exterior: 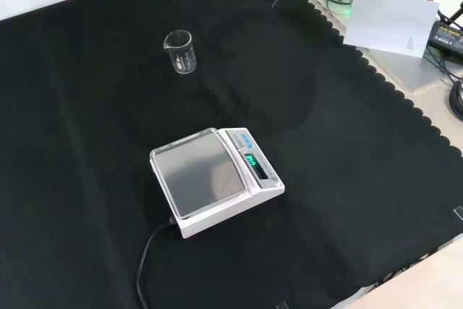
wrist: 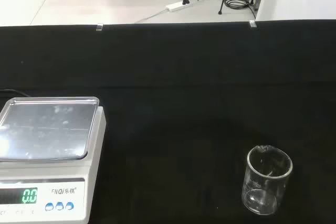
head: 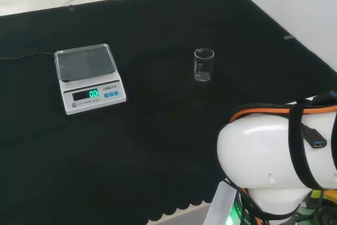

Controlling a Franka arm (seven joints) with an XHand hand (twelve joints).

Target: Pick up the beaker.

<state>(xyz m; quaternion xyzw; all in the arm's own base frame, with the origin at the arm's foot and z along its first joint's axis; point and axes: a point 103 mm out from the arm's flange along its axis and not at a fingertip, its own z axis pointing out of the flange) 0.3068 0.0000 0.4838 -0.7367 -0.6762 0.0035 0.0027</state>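
Right of centre in the head view, a small clear beaker (head: 204,64) stands upright and alone on the black cloth of the bench (head: 158,146), and it looks empty. The front view puts it in the upper left of the frame (exterior: 180,51), its pouring lip turned toward the frame's left edge. A white scale (head: 89,77) with a steel pan and a lit green display sits well apart from it, at the left of the head view and near the centre of the front view (exterior: 215,180), its power cord trailing off toward the lower edge. In the wrist view the beaker (wrist: 267,180) sits low and off to one side, with the scale (wrist: 47,156) at the opposite side, so the approach has hardly begun. I cannot tell how the hand is set, whether wide or narrow. To do this step well, I judge the wrist should first centre the beaker in its own view, then come in from the side at mid-height with fingers spread wider than the glass, closing around the wall below the rim; clear glass is light and could tip or slide if nudged early.
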